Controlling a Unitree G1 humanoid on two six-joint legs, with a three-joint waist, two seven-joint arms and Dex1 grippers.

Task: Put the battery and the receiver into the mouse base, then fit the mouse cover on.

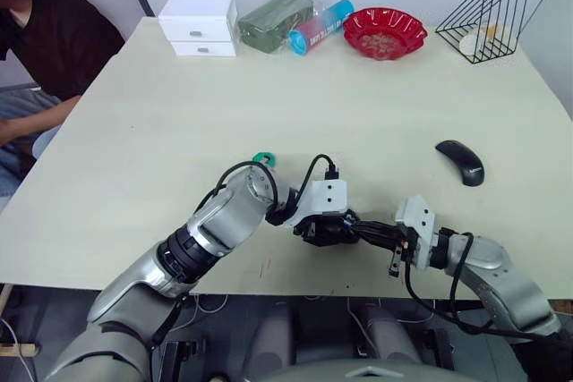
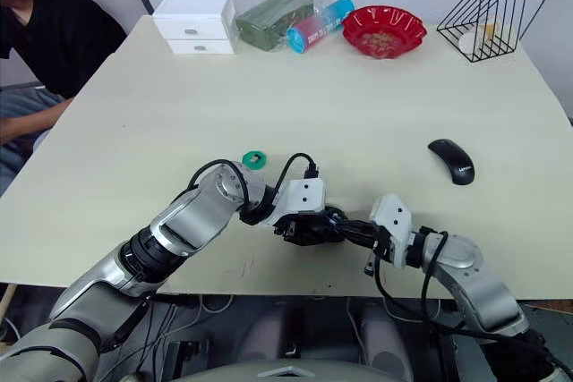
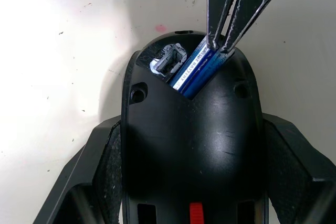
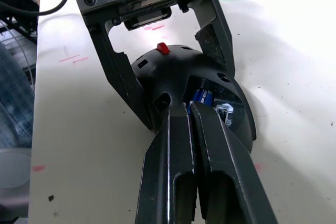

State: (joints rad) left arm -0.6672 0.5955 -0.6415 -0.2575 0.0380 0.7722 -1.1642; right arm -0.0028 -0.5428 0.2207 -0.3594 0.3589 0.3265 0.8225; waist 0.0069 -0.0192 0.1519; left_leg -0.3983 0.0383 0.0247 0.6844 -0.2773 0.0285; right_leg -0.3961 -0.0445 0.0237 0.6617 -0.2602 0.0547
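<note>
Both grippers meet at the near edge of the table. Left gripper has its two fingers pressed on the sides of the mouse base and holds it just above the table, open end turned right. Right gripper comes in from the right with its fingers pressed together, tips poking into the open slot of the base. The battery already lies in that slot, its long way slanting across the mouse. The tips touch its blue wrap, so I think they are pushing it down flat. Beside the battery sits a small grey metal socket; I cannot tell if the receiver is in it.

A green disc lies just past the left arm, with a small dark bit on top. That may be the receiver, but it is too small to be sure. The mouse cover lies far off to the right, closer to the right arm, with bare table all around it. Boxes, a red bowl and a wire rack stand at the far edge, well out of the way
</note>
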